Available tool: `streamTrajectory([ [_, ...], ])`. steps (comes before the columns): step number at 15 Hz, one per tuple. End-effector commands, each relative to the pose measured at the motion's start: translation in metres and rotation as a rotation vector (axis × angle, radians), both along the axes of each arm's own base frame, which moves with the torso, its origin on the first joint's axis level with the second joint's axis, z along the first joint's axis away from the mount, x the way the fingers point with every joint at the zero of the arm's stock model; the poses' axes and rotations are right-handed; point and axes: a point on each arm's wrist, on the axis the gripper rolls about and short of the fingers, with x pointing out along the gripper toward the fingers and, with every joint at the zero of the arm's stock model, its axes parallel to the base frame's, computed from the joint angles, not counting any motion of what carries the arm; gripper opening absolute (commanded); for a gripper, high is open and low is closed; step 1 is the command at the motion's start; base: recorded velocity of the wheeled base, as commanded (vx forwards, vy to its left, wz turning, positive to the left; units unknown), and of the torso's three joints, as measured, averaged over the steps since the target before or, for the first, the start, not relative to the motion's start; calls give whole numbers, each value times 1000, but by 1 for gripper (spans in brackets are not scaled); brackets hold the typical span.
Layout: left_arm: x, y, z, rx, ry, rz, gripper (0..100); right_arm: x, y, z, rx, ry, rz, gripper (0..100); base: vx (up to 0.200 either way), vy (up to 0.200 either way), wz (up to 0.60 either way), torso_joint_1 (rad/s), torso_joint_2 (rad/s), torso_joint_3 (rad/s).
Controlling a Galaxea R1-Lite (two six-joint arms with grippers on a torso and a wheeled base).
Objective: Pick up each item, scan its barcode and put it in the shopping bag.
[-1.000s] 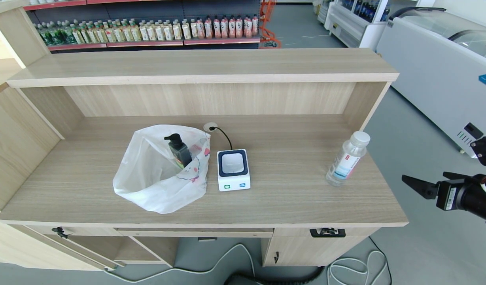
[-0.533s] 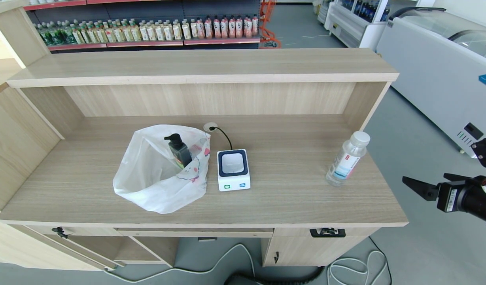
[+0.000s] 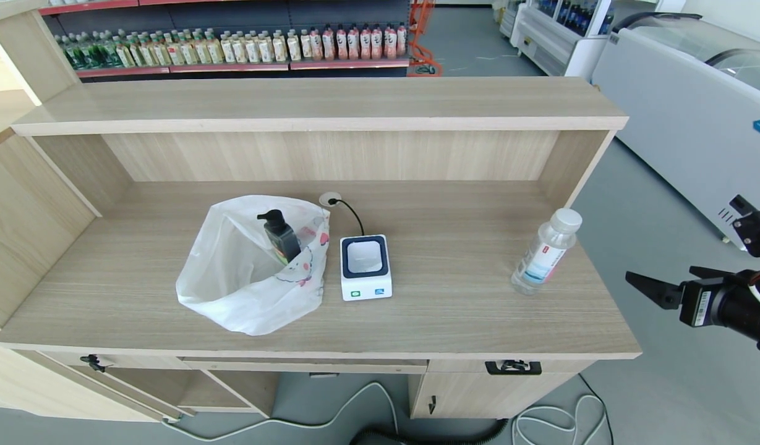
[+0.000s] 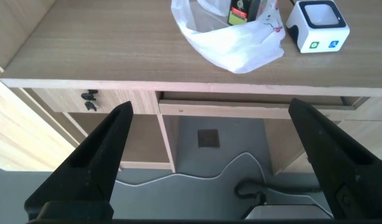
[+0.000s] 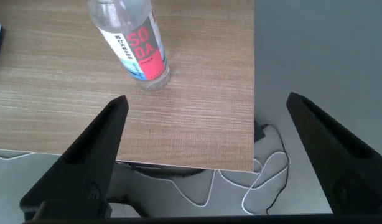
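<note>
A clear water bottle [image 3: 545, 250] with a white cap stands upright near the right end of the wooden counter [image 3: 454, 309]; its red and blue label [image 5: 141, 46] faces my right wrist camera. My right gripper [image 3: 661, 281] hangs open and empty off the counter's right edge, beside the bottle and apart from it [image 5: 206, 98]. The white shopping bag [image 3: 250, 272] sits open left of centre with a dark pump bottle [image 3: 279, 236] inside. A white barcode scanner [image 3: 365, 266] lies right of the bag. My left gripper [image 4: 211, 106] is open, low before the counter's front edge, facing the bag [image 4: 231, 40].
A black cable [image 3: 350, 213] runs from the scanner to a hole at the back. A raised back shelf [image 3: 318, 102] and side walls enclose the counter. Below the front edge are a drawer [image 4: 253, 106] and cables on the floor [image 3: 540, 420]. A freezer [image 3: 683, 93] stands at the right.
The whole head view has shifted slightly, so the camera moved. The bottle, bag and scanner stay where they were, and the right gripper has moved slightly toward the counter, still open.
</note>
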Motion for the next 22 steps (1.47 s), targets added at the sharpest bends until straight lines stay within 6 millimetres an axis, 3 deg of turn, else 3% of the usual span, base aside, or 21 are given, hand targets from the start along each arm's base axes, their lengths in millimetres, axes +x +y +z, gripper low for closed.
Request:
streamTrajectory([
  [1, 0, 0, 0, 0, -1, 1, 100, 5, 2, -2, 6, 10, 13, 100, 0, 0, 0, 0, 0, 0],
  [19, 0, 0, 0, 0, -1, 1, 100, 93, 37, -20, 38, 15, 158, 100, 0, 0, 0, 0, 0, 0],
  [22, 0, 0, 0, 0, -1, 1, 100, 98, 42, -27, 26, 21, 178, 100, 0, 0, 0, 0, 0, 0],
])
